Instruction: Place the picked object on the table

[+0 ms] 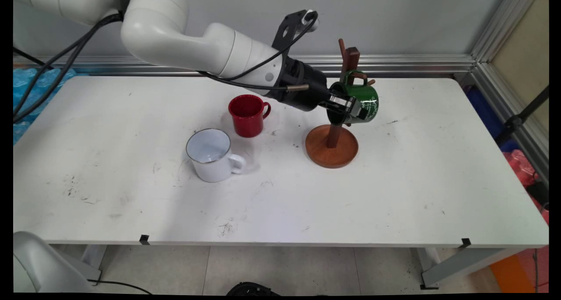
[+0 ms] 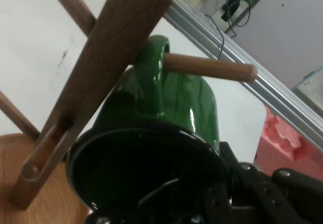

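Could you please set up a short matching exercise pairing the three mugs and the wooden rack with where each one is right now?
Things:
1. green mug
2. red mug
3. white mug
4. mug tree

Places:
A. nearest the table's front edge
B. handle looped over a peg, gripper at its rim
C. standing right of the red mug
D. upright just behind the white mug

Pairs: 1-B, 2-D, 3-A, 4-C

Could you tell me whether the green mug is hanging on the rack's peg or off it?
On it: the green mug's handle loops over a peg of the wooden rack, with the end effector gripping its rim.
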